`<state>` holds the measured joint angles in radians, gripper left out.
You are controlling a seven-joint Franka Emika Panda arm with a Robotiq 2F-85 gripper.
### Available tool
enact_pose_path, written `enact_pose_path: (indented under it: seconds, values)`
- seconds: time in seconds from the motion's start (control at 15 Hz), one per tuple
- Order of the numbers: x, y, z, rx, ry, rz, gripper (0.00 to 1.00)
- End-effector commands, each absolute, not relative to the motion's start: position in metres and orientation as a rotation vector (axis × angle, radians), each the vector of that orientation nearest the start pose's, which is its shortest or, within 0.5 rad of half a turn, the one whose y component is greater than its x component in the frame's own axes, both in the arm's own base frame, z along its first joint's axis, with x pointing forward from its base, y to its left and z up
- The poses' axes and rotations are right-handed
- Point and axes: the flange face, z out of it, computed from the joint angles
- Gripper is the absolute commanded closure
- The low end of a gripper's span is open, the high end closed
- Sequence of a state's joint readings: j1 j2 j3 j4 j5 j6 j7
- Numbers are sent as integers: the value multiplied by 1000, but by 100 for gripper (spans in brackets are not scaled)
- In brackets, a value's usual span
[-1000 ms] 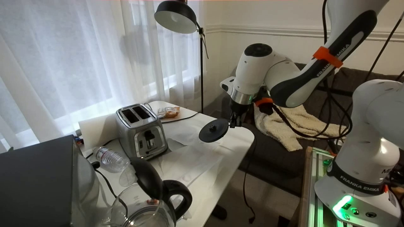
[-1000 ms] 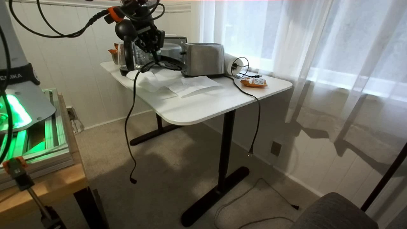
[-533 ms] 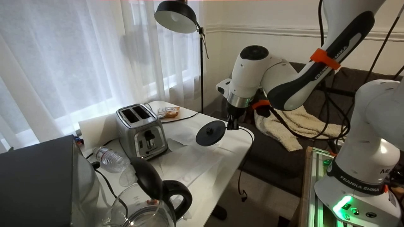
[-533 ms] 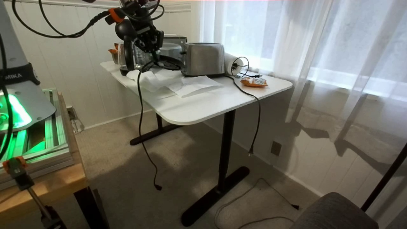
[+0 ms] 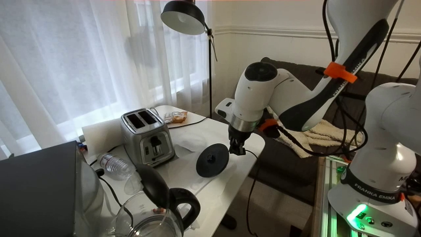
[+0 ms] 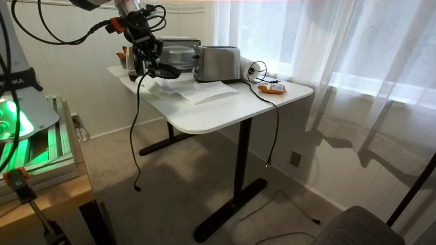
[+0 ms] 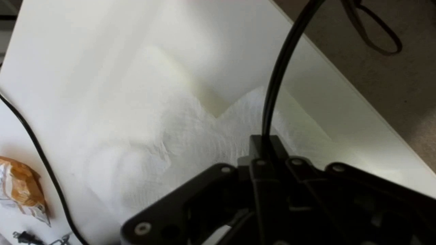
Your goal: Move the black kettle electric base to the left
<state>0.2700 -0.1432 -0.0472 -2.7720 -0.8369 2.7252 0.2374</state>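
Your gripper (image 5: pixel 237 152) pinches the cord (image 7: pixel 274 81); in an exterior view the round black base (image 5: pixel 215 166) tilts, knobbed face toward the camera.

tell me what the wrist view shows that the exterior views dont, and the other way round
Only the wrist view shows plainly how the cord is pinched by the gripper. Only the exterior views show the black kettle electric base, the silver toaster and the glass kettle. All share the gripper, the cord, the table, the orange packet and the white sheets.
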Motion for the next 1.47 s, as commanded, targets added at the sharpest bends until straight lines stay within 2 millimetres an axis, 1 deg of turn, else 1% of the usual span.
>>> enact_pose_path:
  seconds: [0.0,0.27,0.47,0.67,0.8,1.07,1.4]
  values:
    - [375,132,264,-3167,-1372,-410,98]
    - [396,136,269,-3141,-1438,-532,98]
    - [414,143,267,-3067,-1511,-610,98]
    - [431,152,259,-3012,-1576,-636,98]
    - [441,157,249,-2986,-1602,-632,98]
    - [459,167,233,-2954,-1599,-645,98]
    - [480,179,219,-2948,-1581,-707,98]
